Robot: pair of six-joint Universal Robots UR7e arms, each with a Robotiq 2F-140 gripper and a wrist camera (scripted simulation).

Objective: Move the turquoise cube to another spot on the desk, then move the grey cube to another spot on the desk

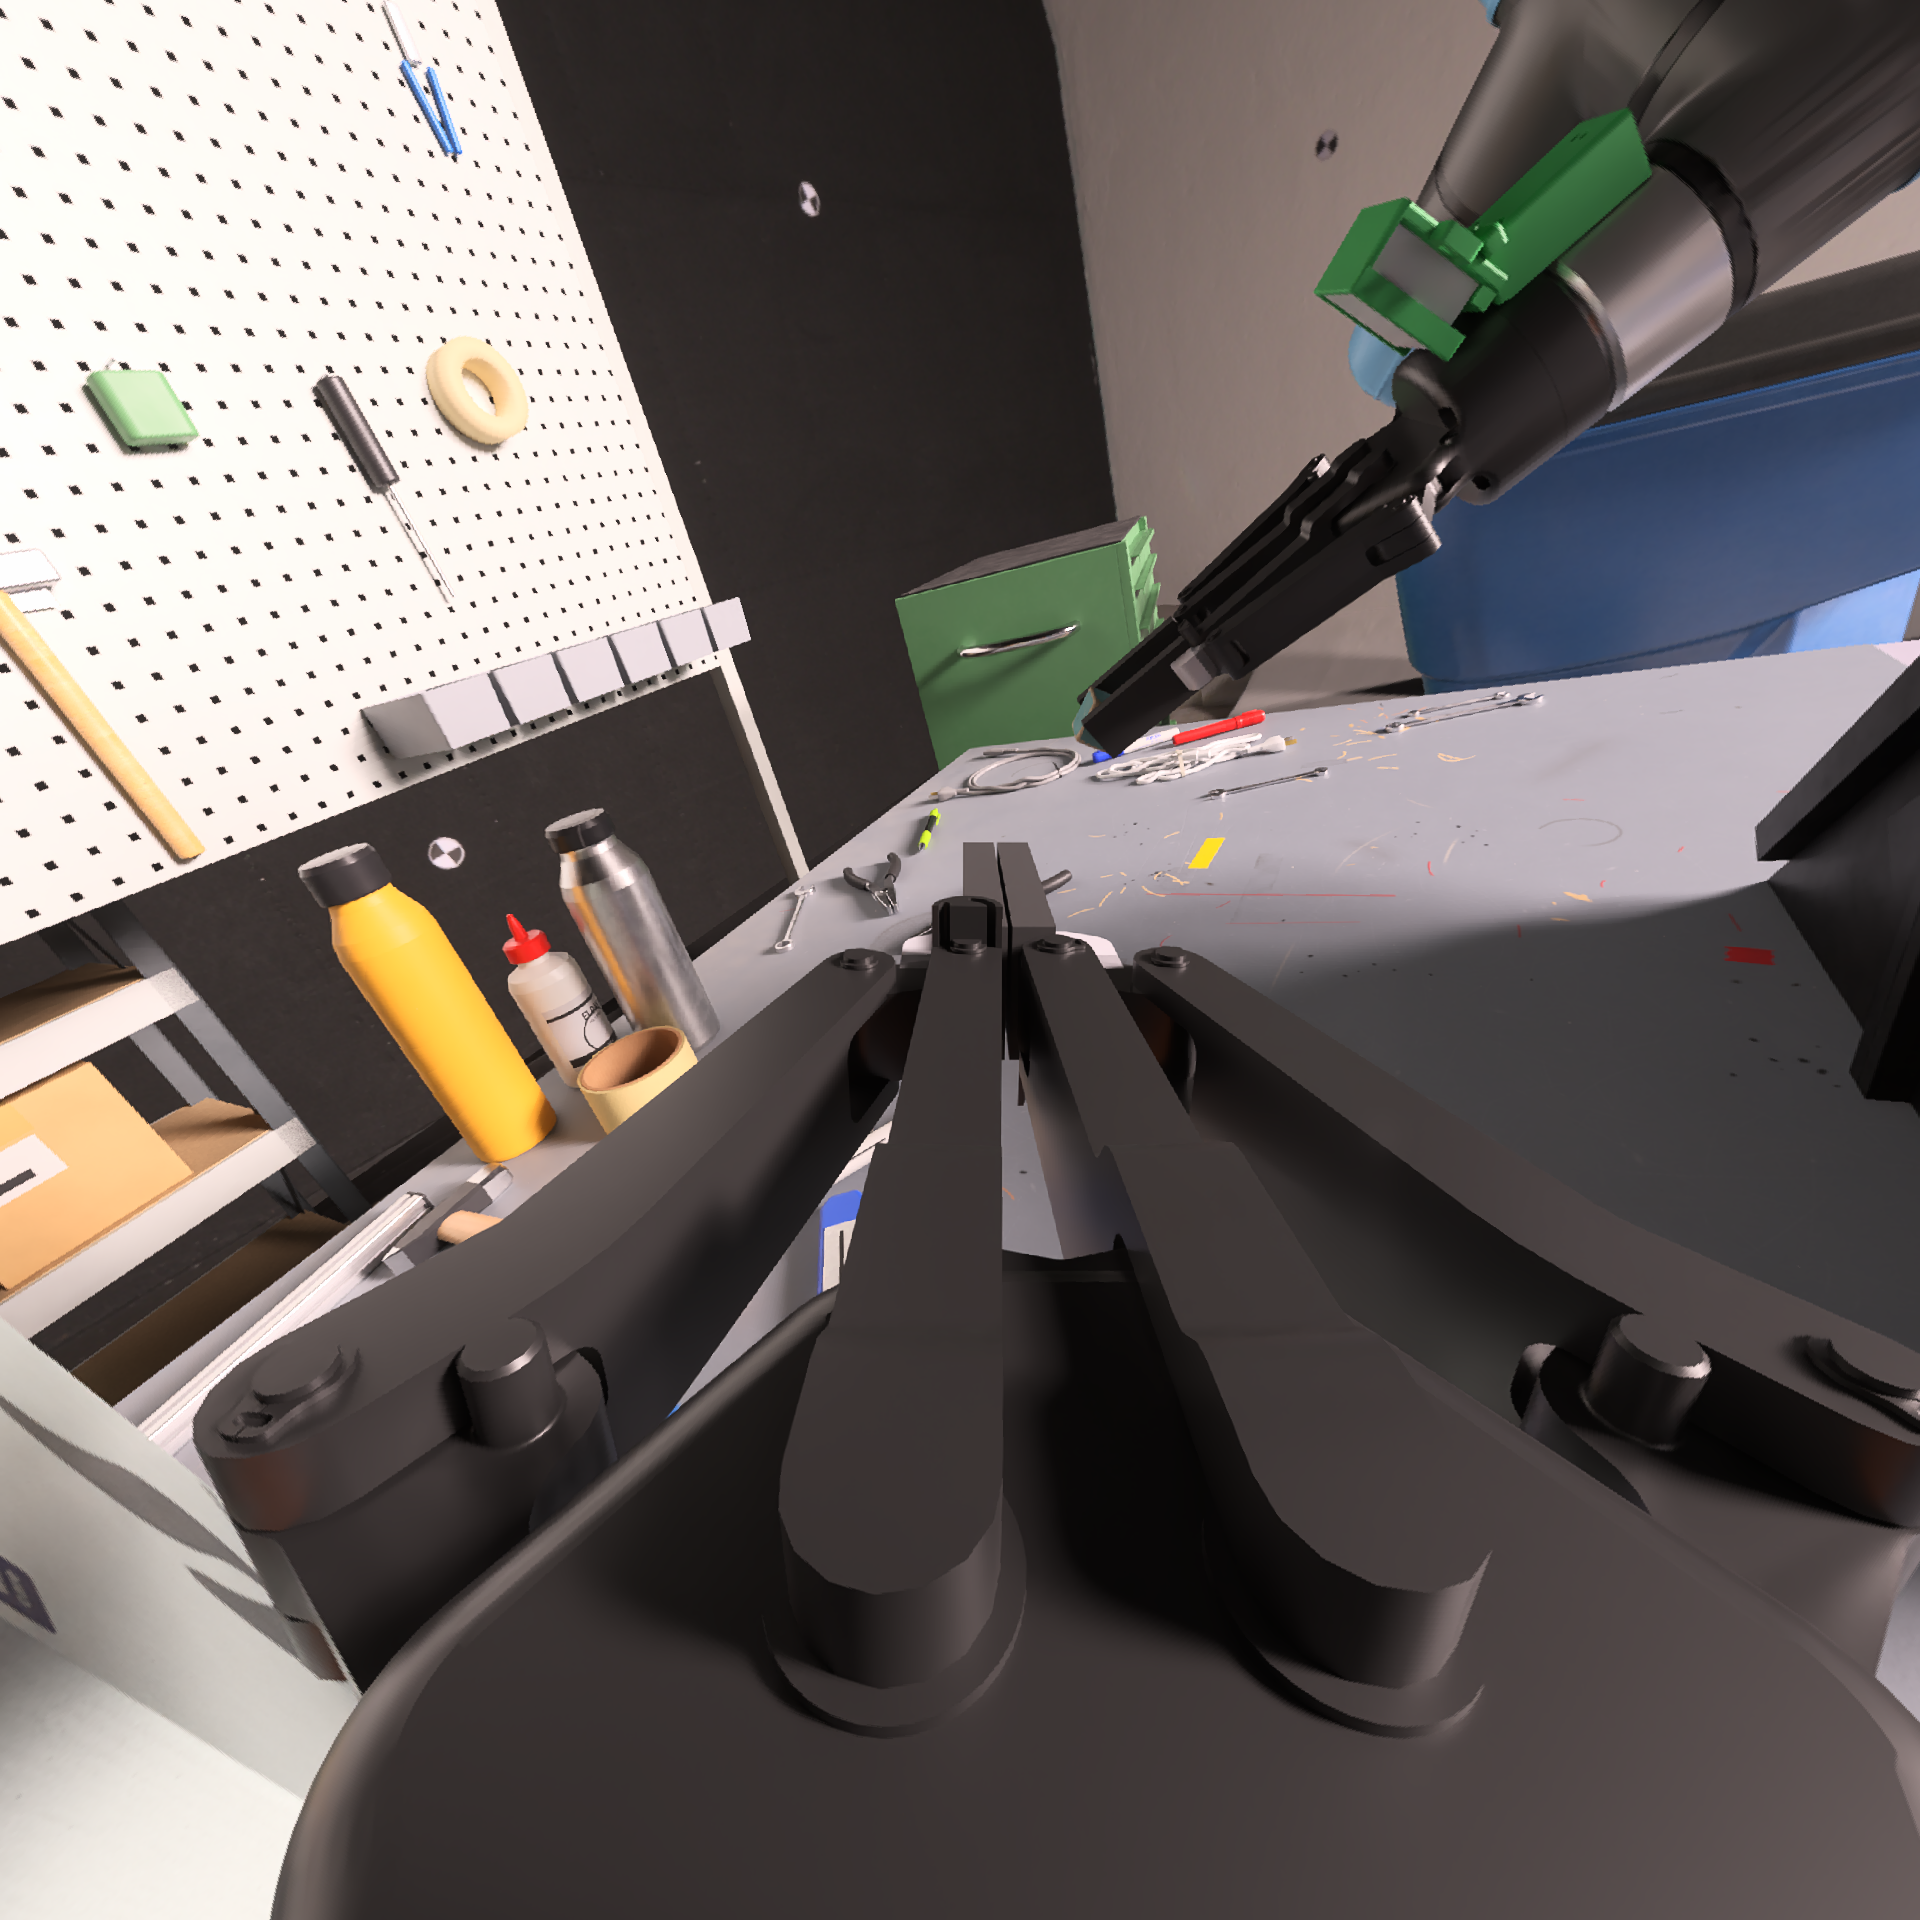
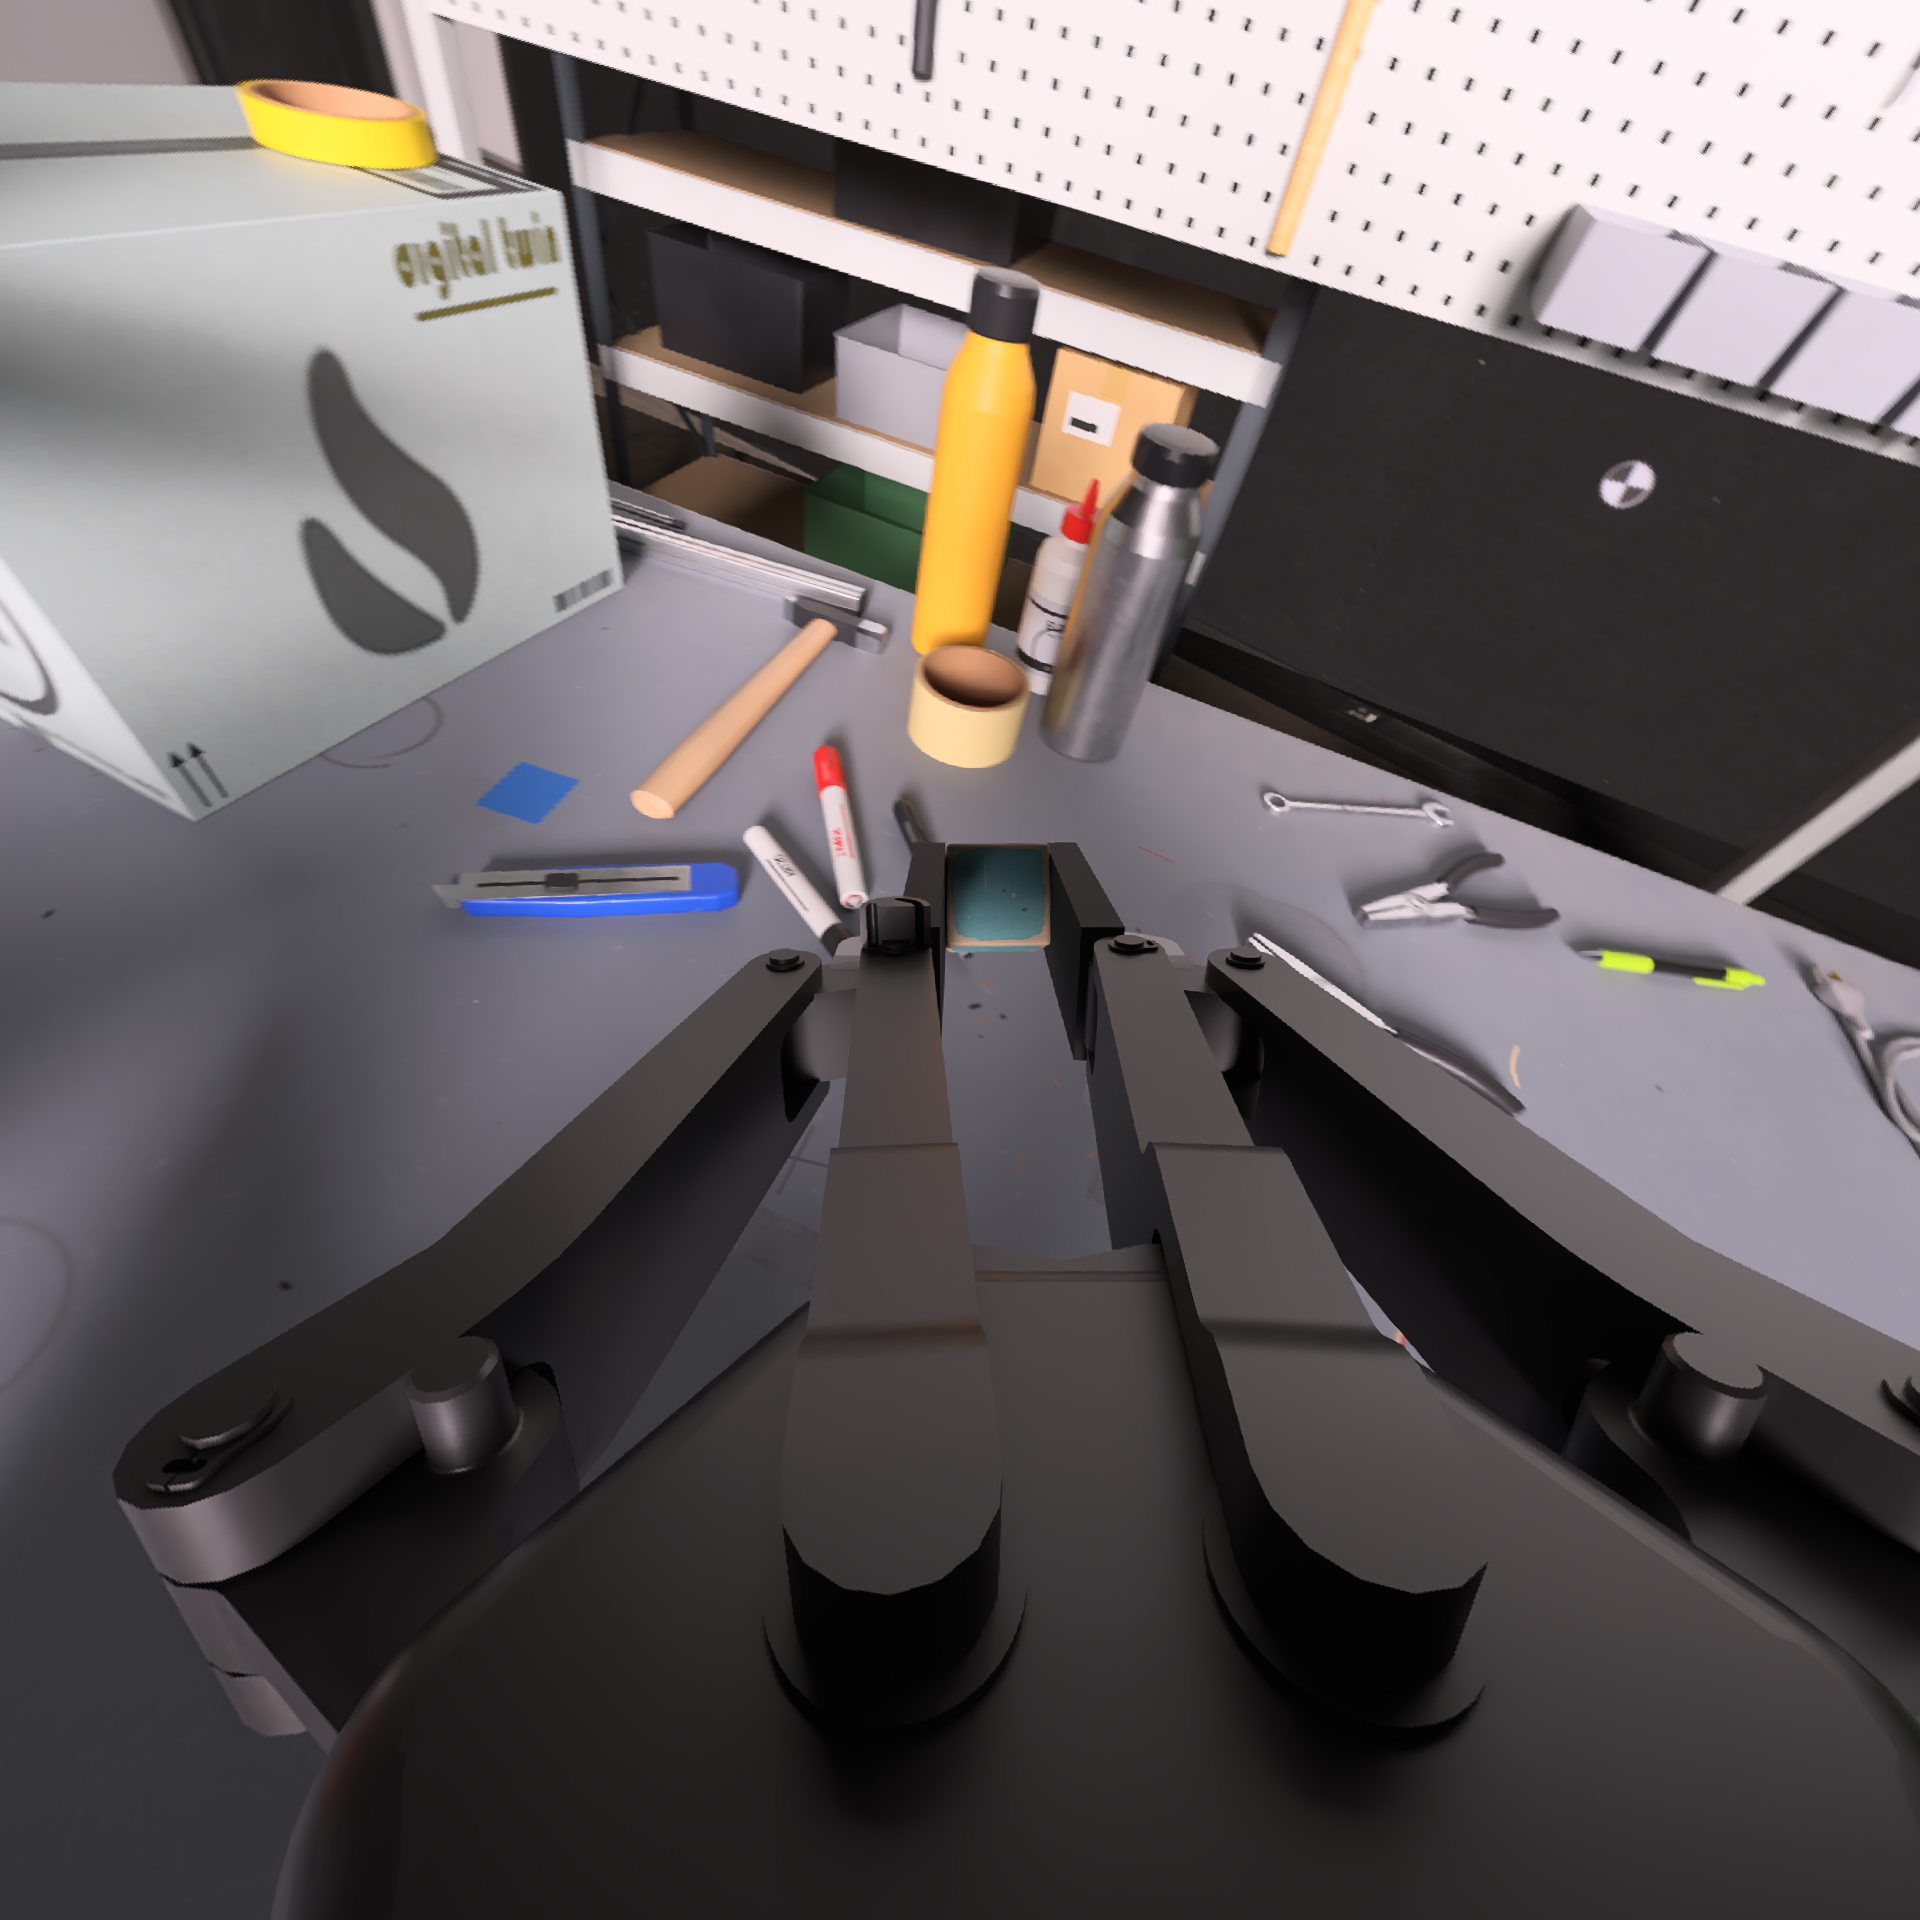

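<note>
The turquoise cube (image 2: pixel 995 891) sits between my right gripper's fingertips; the right gripper (image 2: pixel 995 883) is shut on it, low over the grey desk (image 2: pixel 1226 831) beside two markers (image 2: pixel 836 826). I cannot tell whether the cube touches the desk. In the left wrist view the right gripper (image 1: pixel 1103 727) reaches down to the desk's far side, with a sliver of turquoise at its tip. My left gripper (image 1: pixel 995 868) is shut and empty, above the desk (image 1: pixel 1455 987). No grey cube shows in either view.
A white carton (image 2: pixel 291 436) stands at left with a yellow tape roll (image 2: pixel 332 125) on top. A yellow bottle (image 2: pixel 977 468), steel bottle (image 2: pixel 1122 603), glue bottle (image 2: pixel 1055 592) and tape roll (image 2: pixel 966 707) stand ahead. A hammer (image 2: pixel 738 717), utility knife (image 2: pixel 592 888), pliers (image 2: pixel 1455 894) and wrench (image 2: pixel 1351 805) lie around.
</note>
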